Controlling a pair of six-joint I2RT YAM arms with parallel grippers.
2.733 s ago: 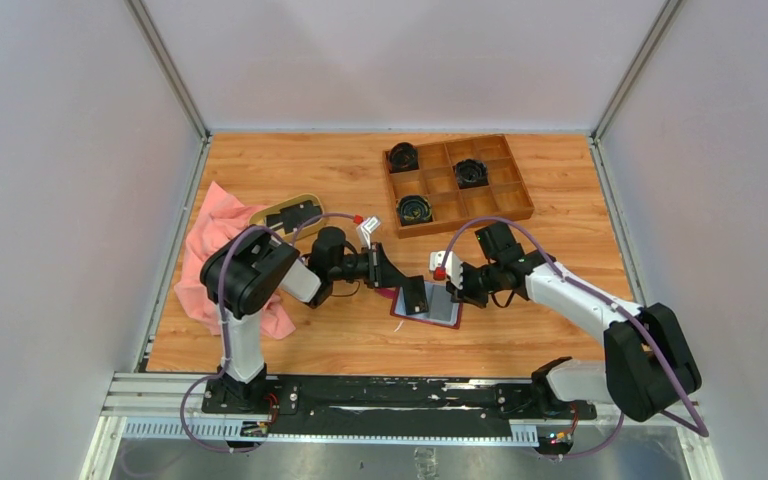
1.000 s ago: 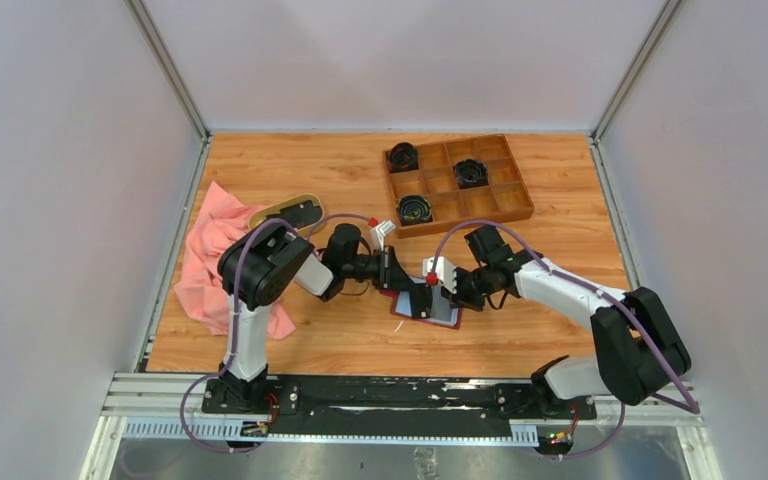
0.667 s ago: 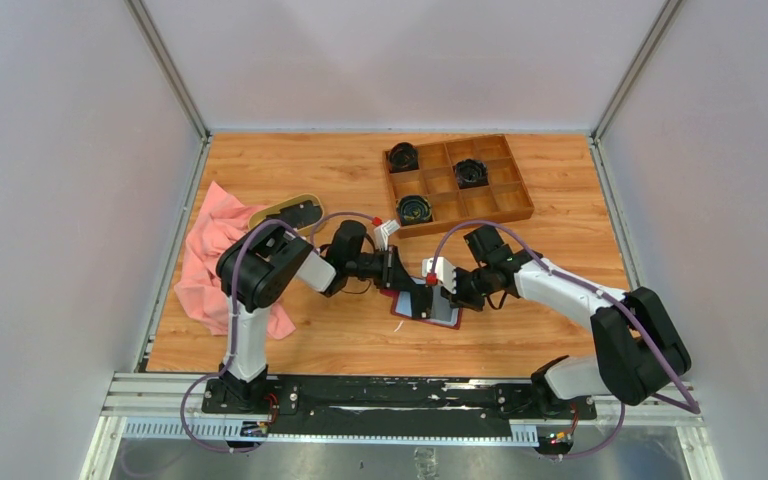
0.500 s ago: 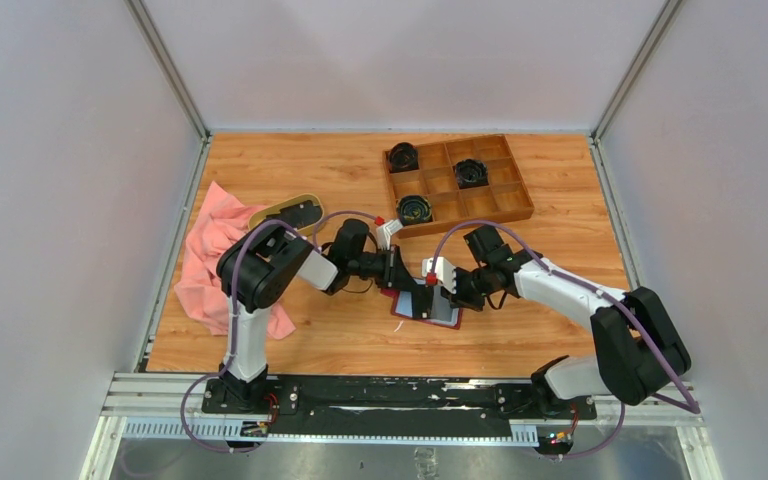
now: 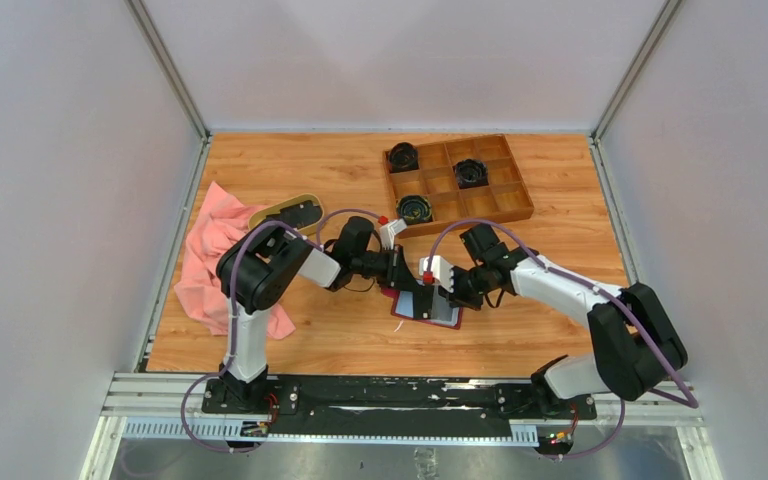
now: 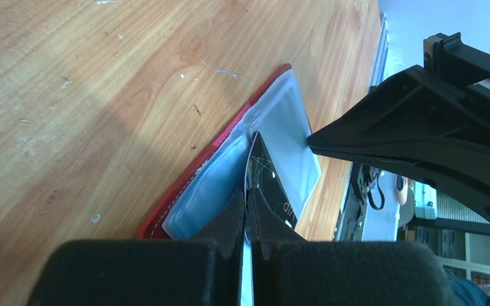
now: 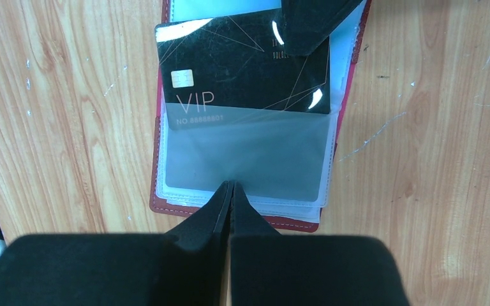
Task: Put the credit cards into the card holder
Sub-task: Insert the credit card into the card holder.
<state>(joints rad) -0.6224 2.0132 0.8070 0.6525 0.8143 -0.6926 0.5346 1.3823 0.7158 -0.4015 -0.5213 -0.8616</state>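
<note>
Wooden counter point(image 7: 70, 127) occupied by opened dark red leather card holder point(image 6: 210, 191); black VIP credit card point(image 7: 230, 64) pinched by shut left jaws, half slid into clear pocket point(image 7: 249, 153); holder pinned by shut, empty right jaws, judged to stop sliding.

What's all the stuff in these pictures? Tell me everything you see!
wallet: one, dark red, lying open, middle of table
black card: one, says VIP, partly inside wallet's clear pocket
dish: one, tan, oval, left of middle
dark cards: number unclear, in dish
cloth: one, pink, left edge
box: one, brown wood, compartments, far right
round things: three, black, separate box compartments
table: one, wood-brown
left claw: black, shut on black card
right claw: black, shut, tip at wallet's pocket edge
</note>
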